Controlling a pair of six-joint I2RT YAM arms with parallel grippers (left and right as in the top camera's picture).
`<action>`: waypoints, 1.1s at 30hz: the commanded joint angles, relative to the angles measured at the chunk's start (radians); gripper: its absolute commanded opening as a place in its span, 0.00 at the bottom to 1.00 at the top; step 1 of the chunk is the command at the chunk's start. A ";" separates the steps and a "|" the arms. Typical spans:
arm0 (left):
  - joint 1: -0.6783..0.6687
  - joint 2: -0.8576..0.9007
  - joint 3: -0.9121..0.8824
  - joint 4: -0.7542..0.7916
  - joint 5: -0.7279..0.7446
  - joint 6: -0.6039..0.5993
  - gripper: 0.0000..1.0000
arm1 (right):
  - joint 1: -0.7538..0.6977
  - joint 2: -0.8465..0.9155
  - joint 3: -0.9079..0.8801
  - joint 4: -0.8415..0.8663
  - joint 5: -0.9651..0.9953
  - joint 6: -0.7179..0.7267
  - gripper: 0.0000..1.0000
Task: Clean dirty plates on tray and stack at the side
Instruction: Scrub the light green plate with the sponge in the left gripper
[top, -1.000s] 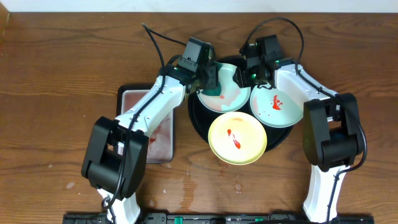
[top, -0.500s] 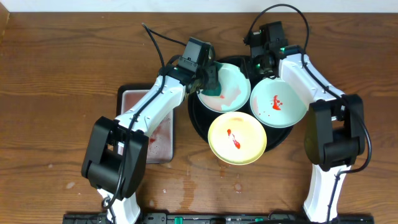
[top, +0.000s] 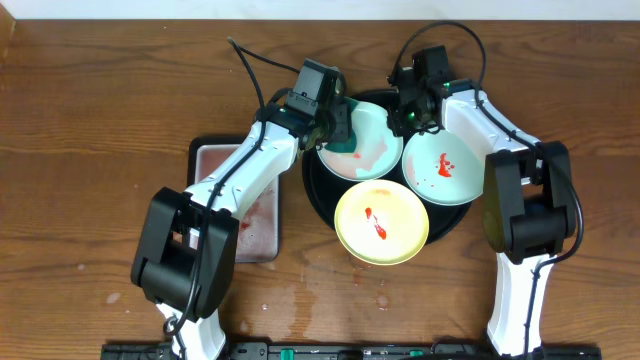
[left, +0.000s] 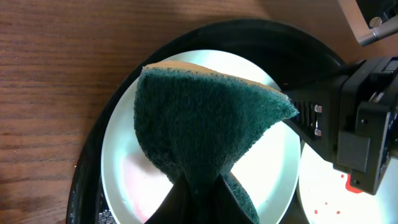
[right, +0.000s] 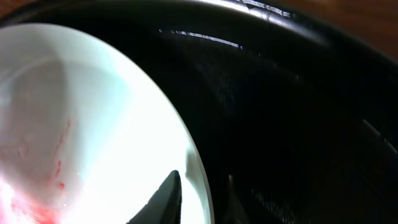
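The black tray (top: 318, 195) holds three plates. My left gripper (top: 340, 128) is shut on a dark green sponge (left: 202, 124) and holds it above the back-left mint plate (top: 375, 150), which shows faint pink smears (left: 140, 180). My right gripper (top: 408, 120) is open, its fingers (right: 199, 186) straddling that plate's right rim (right: 93, 124), one over the plate and one over the tray floor (right: 286, 124). The right mint plate (top: 455, 175) has red spots. The yellow plate (top: 395, 235) at the front has a red smear.
A small rectangular black-rimmed tray (top: 240, 200) with pinkish smears lies on the wooden table left of the round tray, under my left arm. The right arm's body (left: 354, 137) shows close beside the sponge. Water droplets dot the table in front.
My right gripper pulled back from the back-left plate's rim, then came down onto that rim again. The left gripper and sponge have stayed above the plate.
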 joint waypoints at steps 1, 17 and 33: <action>-0.001 0.016 0.020 0.017 0.010 -0.039 0.07 | -0.004 0.005 -0.004 0.000 -0.011 -0.011 0.12; -0.056 0.117 0.019 0.139 -0.011 -0.322 0.07 | -0.002 0.005 -0.004 -0.004 -0.016 0.020 0.01; -0.064 0.219 0.018 0.148 -0.026 -0.397 0.07 | -0.002 0.005 -0.004 -0.008 -0.019 0.027 0.01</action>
